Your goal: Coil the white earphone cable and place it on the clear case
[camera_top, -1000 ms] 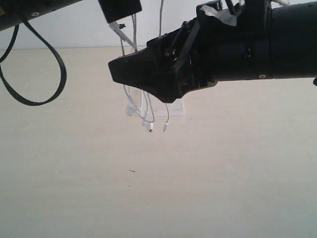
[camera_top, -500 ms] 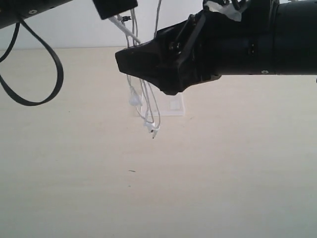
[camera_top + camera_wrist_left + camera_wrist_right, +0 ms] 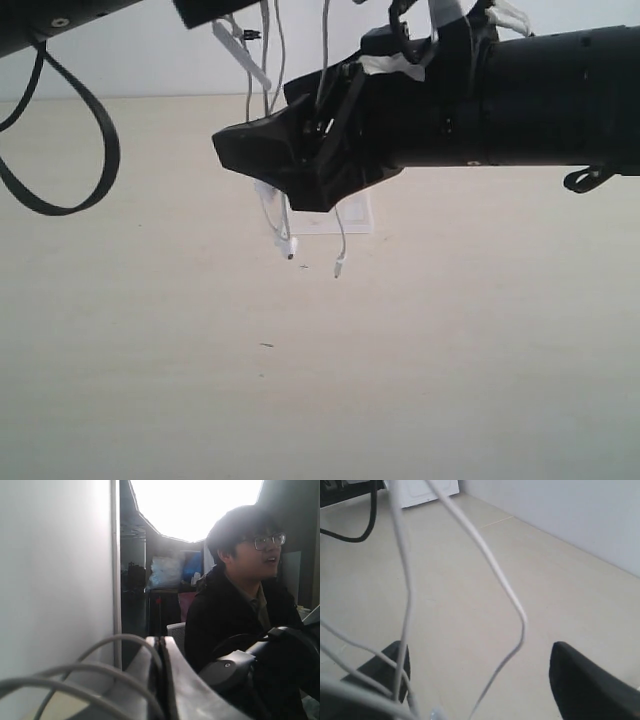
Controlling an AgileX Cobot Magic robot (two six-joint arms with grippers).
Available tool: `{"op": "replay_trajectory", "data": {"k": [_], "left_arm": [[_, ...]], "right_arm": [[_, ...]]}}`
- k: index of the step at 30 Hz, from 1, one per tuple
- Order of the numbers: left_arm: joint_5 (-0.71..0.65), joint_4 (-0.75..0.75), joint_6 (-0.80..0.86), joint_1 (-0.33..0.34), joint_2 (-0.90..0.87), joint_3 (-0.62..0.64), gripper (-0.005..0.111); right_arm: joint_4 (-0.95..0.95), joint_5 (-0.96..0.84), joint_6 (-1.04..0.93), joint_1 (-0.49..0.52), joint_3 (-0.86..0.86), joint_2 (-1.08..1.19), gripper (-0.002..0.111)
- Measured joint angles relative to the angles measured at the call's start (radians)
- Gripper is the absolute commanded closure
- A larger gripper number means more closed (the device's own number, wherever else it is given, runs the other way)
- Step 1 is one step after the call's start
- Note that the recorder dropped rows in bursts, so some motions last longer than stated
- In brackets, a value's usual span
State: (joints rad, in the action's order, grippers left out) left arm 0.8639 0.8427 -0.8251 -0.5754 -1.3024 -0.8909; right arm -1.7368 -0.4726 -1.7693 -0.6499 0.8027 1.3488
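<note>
A: Counts, quick?

B: Two grippers, one white earphone cable (image 3: 341, 232), one clear case (image 3: 358, 215), one table (image 3: 450, 380). Also one black robot cable (image 3: 104, 165) looping far off to the case's left, and one person with glasses (image 3: 240, 575) in the left wrist view.

A: Where's the case?

B: Flat on the table, mostly hidden behind the right gripper (image 3: 262, 160); only its lower strip and right corner show.

A: Right gripper state?

B: Fingers spread wide, holding nothing. It hangs directly over the case.

A: Left gripper (image 3: 161, 652)?

B: Fingers pressed flat together, up high above the case and a bit left. Cable strands curve into the seam between them, so it's clamped on the cable.

A: Cable relative to the right gripper?

B: Off the case, hanging in the air. Several strands drop from above, pass between the right gripper's spread fingers, and come out underneath it. Two loose ends dangle just in front of the case's near edge. Can't tell if they touch the table.
</note>
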Motion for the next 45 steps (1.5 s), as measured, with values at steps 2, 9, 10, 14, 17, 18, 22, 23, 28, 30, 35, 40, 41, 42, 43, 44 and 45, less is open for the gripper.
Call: {"op": "replay_trajectory", "data": {"k": [2, 9, 10, 14, 17, 18, 22, 23, 28, 30, 35, 40, 41, 42, 43, 44, 45], "left_arm": [[0.0, 0.002, -0.002, 0.0, 0.0, 0.0, 0.107], [0.0, 0.013, -0.006, 0.0, 0.0, 0.0, 0.107], [0.0, 0.017, -0.009, 0.0, 0.0, 0.0, 0.107], [0.0, 0.019, -0.02, 0.0, 0.0, 0.0, 0.107], [0.0, 0.021, -0.02, 0.0, 0.0, 0.0, 0.107], [0.0, 0.021, -0.02, 0.0, 0.0, 0.0, 0.107], [0.0, 0.021, -0.02, 0.0, 0.0, 0.0, 0.107], [0.0, 0.021, -0.02, 0.0, 0.0, 0.0, 0.107], [-0.002, 0.023, -0.02, 0.0, 0.0, 0.0, 0.107], [-0.006, 0.025, -0.02, 0.0, 0.0, 0.0, 0.107], [-0.009, 0.025, -0.02, 0.0, 0.0, 0.0, 0.107], [-0.018, 0.02, -0.016, 0.0, 0.0, 0.0, 0.107], [-0.026, 0.013, -0.008, 0.0, 0.0, 0.0, 0.107], [-0.035, 0.004, -0.002, 0.0, 0.002, -0.002, 0.107], [-0.056, -0.007, 0.004, 0.0, 0.004, -0.002, 0.107], [-0.085, -0.019, 0.008, 0.0, 0.007, -0.002, 0.107], [-0.11, -0.026, 0.014, 0.0, 0.008, -0.002, 0.107]], "right_arm": [[0.0, 0.0, -0.007, 0.0, 0.0, 0.004, 0.038], [0.0, -0.039, -0.023, 0.0, 0.028, 0.009, 0.038], [0.0, -0.045, -0.023, 0.0, 0.033, 0.009, 0.038], [0.0, -0.052, -0.025, 0.0, 0.038, 0.009, 0.045], [0.0, -0.05, -0.023, 0.0, 0.038, 0.009, 0.059], [0.0, -0.05, -0.023, 0.0, 0.038, 0.009, 0.065], [0.0, -0.05, -0.019, 0.0, 0.038, 0.009, 0.091], [0.0, -0.05, -0.016, 0.0, 0.038, 0.009, 0.1], [0.0, 0.0, 0.004, 0.0, 0.038, 0.009, 0.108], [0.0, 0.02, 0.009, 0.0, 0.038, 0.009, 0.108], [0.0, 0.035, 0.014, 0.0, 0.038, 0.009, 0.108], [0.0, 0.04, 0.019, 0.0, 0.038, -0.002, 0.108], [0.0, 0.044, 0.021, 0.0, 0.038, -0.006, 0.108], [0.0, 0.046, 0.024, 0.0, 0.038, -0.011, 0.108], [0.0, 0.052, 0.028, 0.0, 0.038, -0.015, 0.108], [0.0, 0.054, 0.038, 0.0, 0.038, -0.019, 0.108], [0.0, 0.057, 0.051, 0.0, 0.038, -0.022, 0.108]]}}
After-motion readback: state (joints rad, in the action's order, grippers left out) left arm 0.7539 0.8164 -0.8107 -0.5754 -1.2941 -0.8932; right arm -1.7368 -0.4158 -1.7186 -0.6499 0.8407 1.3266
